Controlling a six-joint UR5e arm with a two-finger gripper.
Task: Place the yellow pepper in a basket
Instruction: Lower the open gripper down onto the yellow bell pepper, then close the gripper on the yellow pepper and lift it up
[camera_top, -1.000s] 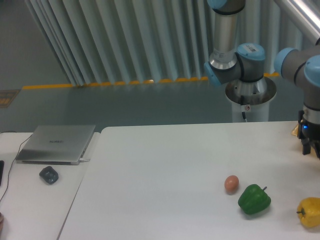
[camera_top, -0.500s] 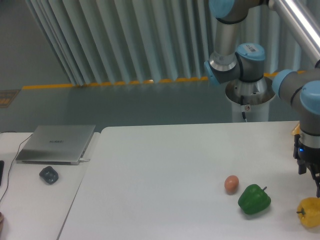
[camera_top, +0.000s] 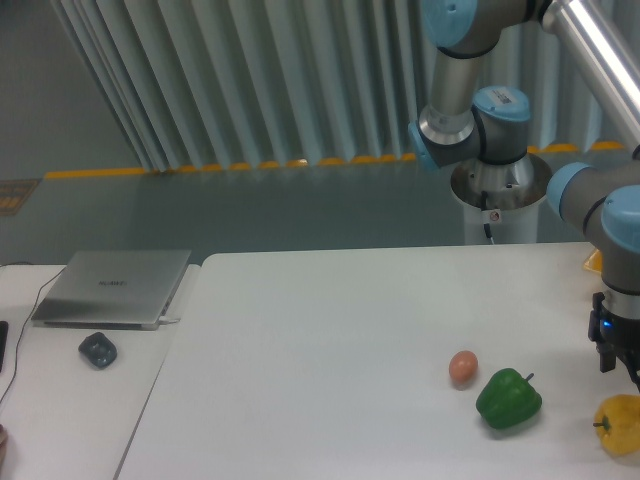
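Note:
The yellow pepper (camera_top: 620, 424) lies on the white table at the lower right, partly cut by the frame edge. My gripper (camera_top: 622, 372) hangs right above it at the right edge; its fingers run out of the frame, so whether it is open or shut does not show. A small yellow-orange sliver of the basket (camera_top: 592, 261) shows at the right edge behind the arm; the rest is out of view.
A green bell pepper (camera_top: 508, 399) and a small brown egg (camera_top: 462, 368) lie left of the yellow pepper. A closed laptop (camera_top: 112, 287) and a dark mouse (camera_top: 98, 349) sit on the side table at left. The robot base (camera_top: 497, 190) stands behind the table.
My gripper has come down and forward, from above the table's right edge to just over the yellow pepper. The peppers and egg have not moved.

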